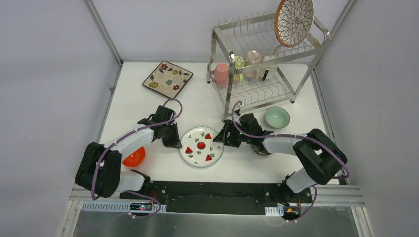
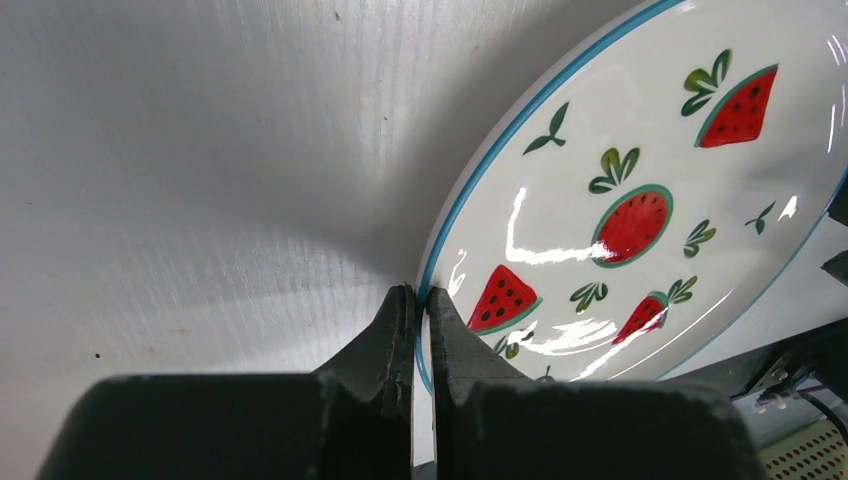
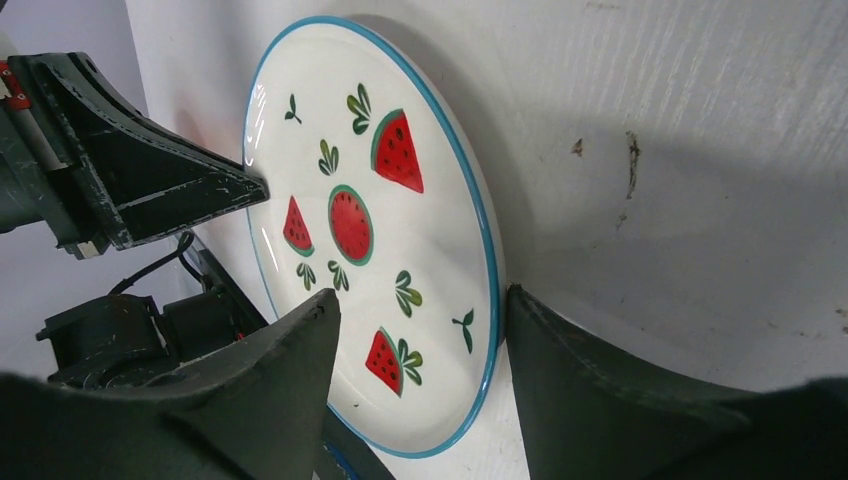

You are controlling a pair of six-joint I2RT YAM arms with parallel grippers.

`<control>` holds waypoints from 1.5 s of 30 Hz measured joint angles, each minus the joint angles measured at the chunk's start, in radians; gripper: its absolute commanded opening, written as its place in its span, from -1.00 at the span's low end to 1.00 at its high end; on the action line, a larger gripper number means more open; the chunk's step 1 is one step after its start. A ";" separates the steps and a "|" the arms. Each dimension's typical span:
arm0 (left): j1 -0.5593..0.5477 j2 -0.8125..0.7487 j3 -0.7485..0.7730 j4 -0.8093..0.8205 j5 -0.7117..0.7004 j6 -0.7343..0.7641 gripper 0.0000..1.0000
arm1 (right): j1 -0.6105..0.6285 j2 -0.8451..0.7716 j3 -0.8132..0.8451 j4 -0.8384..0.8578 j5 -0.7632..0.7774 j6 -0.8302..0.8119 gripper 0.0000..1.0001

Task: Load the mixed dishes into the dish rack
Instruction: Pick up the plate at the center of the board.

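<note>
- I saw the right gripper (image 3: 420, 298) with its jaws apart, straddling the near rim of the white plate (image 3: 350, 225).
- The left gripper (image 3: 250, 185) met the far rim.
- The table (image 3: 700, 150) showed behind the plate.

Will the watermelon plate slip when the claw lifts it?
Probably slippery: the watermelon plate shines with glare. It looks stiff and breakable, like glazed ceramic. The left claw pinches only its thin rim, so it might tilt.

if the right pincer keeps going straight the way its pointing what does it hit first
Probably the watermelon plate: its rim sits between the right pincer's open fingers, so it should meet that first. The left pincer, shut on the opposite rim, lies beyond.
</note>
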 measured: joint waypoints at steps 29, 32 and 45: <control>0.013 0.010 -0.016 0.014 0.000 0.000 -1.00 | -0.008 0.098 0.000 0.190 -0.103 0.143 0.25; 0.013 0.014 -0.016 0.018 0.001 0.000 -1.00 | -0.008 0.114 0.000 0.223 -0.124 0.163 0.20; 0.013 0.014 -0.027 0.042 0.010 -0.002 -1.00 | -0.007 0.115 0.000 0.223 -0.129 0.173 -0.13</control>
